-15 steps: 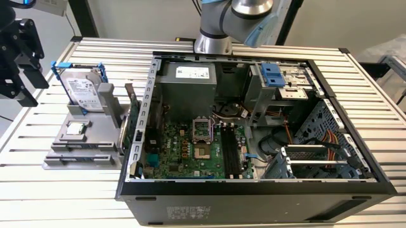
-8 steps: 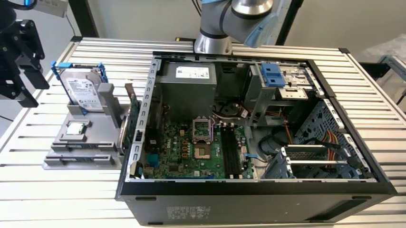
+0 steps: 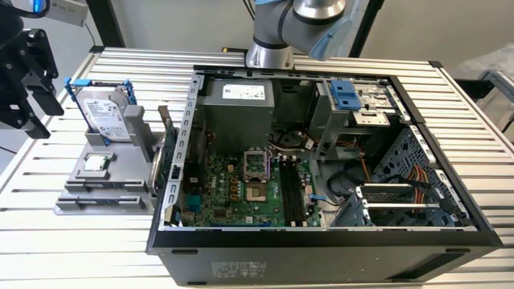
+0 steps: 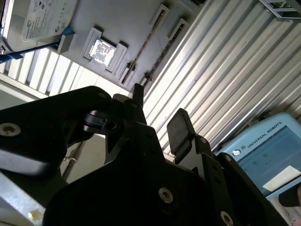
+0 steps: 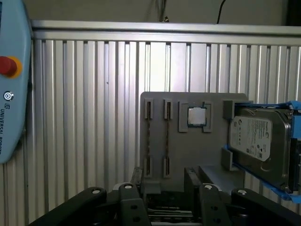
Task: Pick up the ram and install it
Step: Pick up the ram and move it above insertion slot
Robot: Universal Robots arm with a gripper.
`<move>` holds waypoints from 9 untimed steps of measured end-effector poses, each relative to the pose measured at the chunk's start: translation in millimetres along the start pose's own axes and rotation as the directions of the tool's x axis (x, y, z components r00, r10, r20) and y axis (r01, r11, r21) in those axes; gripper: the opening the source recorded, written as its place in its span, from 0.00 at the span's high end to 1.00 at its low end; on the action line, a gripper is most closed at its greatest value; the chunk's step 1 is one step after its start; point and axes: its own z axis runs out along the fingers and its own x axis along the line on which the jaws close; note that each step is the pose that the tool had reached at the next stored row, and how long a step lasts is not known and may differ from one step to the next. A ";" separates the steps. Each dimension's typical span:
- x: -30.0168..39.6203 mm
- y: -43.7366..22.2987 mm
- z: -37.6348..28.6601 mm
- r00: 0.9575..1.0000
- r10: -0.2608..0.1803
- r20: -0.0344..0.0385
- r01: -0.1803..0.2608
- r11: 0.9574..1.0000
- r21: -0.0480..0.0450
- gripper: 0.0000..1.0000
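Ram [image 5: 148,136] stands on edge in the grey holder [image 3: 100,201], just left of the open computer case [image 3: 321,253]. On that holder the processor [image 3: 96,162] lies near, with the upright hard drive [image 3: 108,114] beyond. The gripper [image 5: 163,178] hangs left of the holder, empty, its fingers [image 5: 190,181] spread wide.

ram [image 5: 167,139] | thin stick | standing on edge | slotted in grey holder [image 5: 188,150]

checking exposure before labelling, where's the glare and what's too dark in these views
Second wrist view: hard glare on the ribbed table, and the gripper is a near-black silhouette. First wrist view: even light, with the ram edge-on but readable on the grey holder. Exterior view: evenly lit, with the computer case shadowed inside.
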 end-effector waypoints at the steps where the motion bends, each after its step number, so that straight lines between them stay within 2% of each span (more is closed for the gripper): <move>1: 0.0 0.0 0.5 1.000 0.000 0.000 0.000 1.000 0.000 0.00; 9: 0.0 0.0 2.2 1.000 0.000 -0.001 0.000 1.000 0.000 0.00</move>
